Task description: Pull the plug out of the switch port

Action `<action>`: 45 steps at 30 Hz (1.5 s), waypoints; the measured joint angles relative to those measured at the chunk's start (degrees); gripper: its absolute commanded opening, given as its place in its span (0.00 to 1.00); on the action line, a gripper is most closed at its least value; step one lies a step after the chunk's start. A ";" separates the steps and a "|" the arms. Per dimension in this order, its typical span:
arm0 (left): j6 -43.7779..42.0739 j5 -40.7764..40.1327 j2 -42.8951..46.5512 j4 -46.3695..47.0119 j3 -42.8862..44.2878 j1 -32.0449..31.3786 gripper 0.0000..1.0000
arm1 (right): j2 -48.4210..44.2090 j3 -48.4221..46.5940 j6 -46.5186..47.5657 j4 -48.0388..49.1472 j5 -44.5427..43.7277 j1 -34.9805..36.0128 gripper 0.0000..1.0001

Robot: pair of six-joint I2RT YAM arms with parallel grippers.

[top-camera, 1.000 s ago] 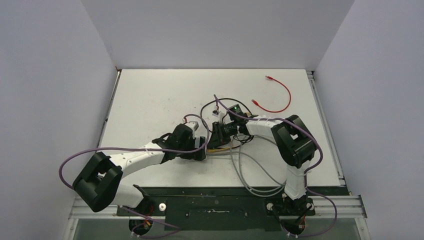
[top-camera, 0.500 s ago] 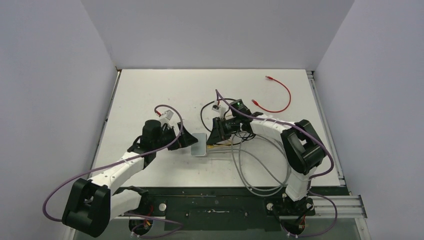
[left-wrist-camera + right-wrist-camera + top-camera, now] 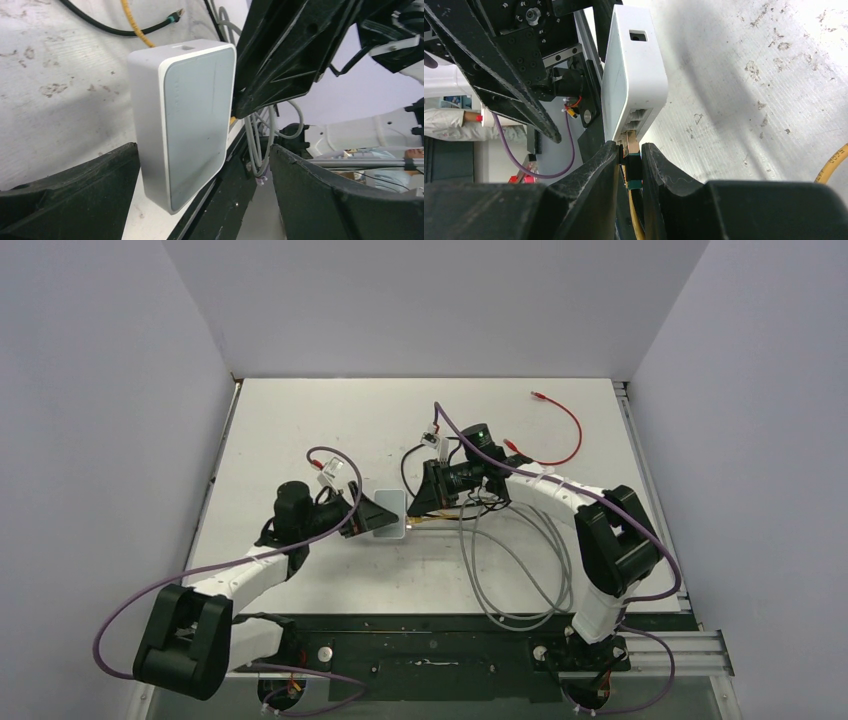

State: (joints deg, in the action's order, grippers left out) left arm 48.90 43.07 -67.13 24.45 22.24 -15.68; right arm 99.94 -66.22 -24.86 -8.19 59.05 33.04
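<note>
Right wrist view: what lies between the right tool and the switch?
The plug on its black cable, pinched by the right tool, its tip at the socket edge of the switch. Right wrist view shows it.

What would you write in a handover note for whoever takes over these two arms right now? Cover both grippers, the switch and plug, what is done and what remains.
Left gripper: open, its fingers either side of the switch, not clamping it.
Right gripper: shut on the plug of the black cable.
Switch: between the two grippers; the plug looks still seated in its port.
Done: plug gripped.
Left: steady the switch, then pull the plug straight out.
</note>
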 measured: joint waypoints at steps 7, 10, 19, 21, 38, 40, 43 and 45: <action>4.20 2.40 -1.40 6.51 -0.26 0.33 0.74 | 0.00 0.00 -0.74 0.61 1.29 -0.28 0.05; 5.55 3.06 -2.25 8.26 -0.26 0.48 0.70 | 0.00 0.00 -1.38 1.22 2.08 -0.59 0.05; 10.75 6.58 -6.47 15.32 -0.26 0.50 0.42 | 0.00 0.00 -2.89 2.64 4.55 -0.72 0.05; 11.93 7.13 -7.52 16.83 -0.26 0.50 0.31 | 0.00 0.00 -3.04 2.95 4.92 -0.72 0.05; 14.95 9.51 -9.66 22.10 -0.22 0.35 0.00 | 0.11 -1.51 -1.11 -0.52 5.35 -1.14 0.05; 14.93 9.55 -9.66 22.08 -0.22 0.28 0.00 | 0.13 -2.05 -0.33 -1.99 4.98 -1.16 0.05; 14.80 9.46 -9.66 21.81 -0.22 0.17 0.00 | 0.28 -3.08 0.87 -4.50 4.20 -1.18 0.05; 14.67 9.27 -9.60 21.62 -0.22 0.07 0.00 | 0.52 -3.89 1.79 -6.29 3.72 -1.16 0.05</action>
State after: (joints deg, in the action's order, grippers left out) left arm 63.57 52.34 -76.73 46.06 22.02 -15.62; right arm 100.47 -70.11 -23.07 -14.48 62.76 31.88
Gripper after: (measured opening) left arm 0.260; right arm 0.212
